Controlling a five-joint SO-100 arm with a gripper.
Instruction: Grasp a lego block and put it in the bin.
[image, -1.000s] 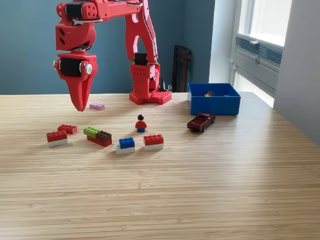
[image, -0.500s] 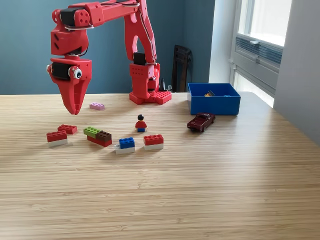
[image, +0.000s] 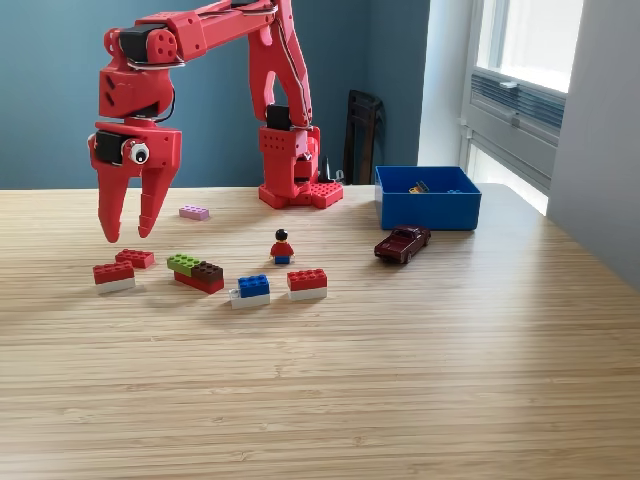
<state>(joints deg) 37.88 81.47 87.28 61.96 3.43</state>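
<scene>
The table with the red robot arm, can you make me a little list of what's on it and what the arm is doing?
arm: red, its base at the back of the wooden table
gripper: open, empty, hanging above the small red brick
nearest bricks: red-and-white brick just below the gripper in the exterior view
other bricks: green-brown-red stack, blue-white brick, second red-white brick, pink brick
toys: minifigure, dark red car
bin: blue, at the exterior view's right, some pieces inside
</scene>
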